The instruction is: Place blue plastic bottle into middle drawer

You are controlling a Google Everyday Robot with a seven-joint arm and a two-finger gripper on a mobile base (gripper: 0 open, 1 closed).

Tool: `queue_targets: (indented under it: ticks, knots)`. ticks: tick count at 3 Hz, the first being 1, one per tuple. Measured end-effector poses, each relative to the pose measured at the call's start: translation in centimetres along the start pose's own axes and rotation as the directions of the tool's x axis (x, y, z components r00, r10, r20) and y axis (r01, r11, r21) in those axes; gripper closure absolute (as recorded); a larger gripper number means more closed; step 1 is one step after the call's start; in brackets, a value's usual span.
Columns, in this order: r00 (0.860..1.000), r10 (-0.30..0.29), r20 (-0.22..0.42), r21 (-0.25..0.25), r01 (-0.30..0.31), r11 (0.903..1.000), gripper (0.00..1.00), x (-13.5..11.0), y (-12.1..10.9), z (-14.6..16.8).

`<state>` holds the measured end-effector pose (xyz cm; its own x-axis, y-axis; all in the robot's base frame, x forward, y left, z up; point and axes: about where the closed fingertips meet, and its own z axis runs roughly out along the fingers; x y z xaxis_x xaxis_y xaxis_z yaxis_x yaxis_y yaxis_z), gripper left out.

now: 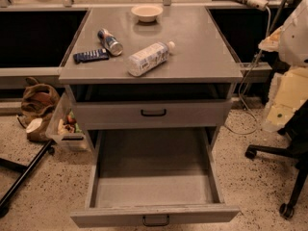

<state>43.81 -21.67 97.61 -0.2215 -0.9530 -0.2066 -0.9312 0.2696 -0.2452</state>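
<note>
The blue plastic bottle [149, 57] lies on its side on the grey cabinet top [202, 57], with its white cap pointing to the back right. The middle drawer [154, 177] is pulled wide open below it, and its plain grey floor is bare. My gripper [284, 97] is the pale cream and white shape at the right edge of the view. It hangs beside the cabinet's right side, well apart from the bottle and above the floor.
A blue-and-silver can [110, 42], a flat dark blue packet [90, 56] and a white bowl [147, 12] are on the cabinet top. The shallower drawer [153, 112] above is shut. An office chair base [284, 177] stands right. A bag [38, 105], a bin [67, 129] and a black pole [24, 177] are left.
</note>
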Motion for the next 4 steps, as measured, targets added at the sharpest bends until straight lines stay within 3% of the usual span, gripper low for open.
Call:
queue_targets:
  ticks: [1, 2, 3, 4]
  knots:
    - [1.0, 0.0, 0.0, 0.0, 0.0, 1.0, 0.0, 0.0, 0.0, 0.0]
    - [0.995, -0.073, 0.07, 0.004, 0.073, 0.9974, 0.0, -2.5, -2.9, 2.3]
    - [0.978, -0.126, 0.169, -0.008, 0.129, 0.9916, 0.0, -6.5, -5.8, 4.9]
    - [0.936, -0.175, 0.305, -0.013, 0.188, 0.9821, 0.0, -12.9, -11.1, 8.3]
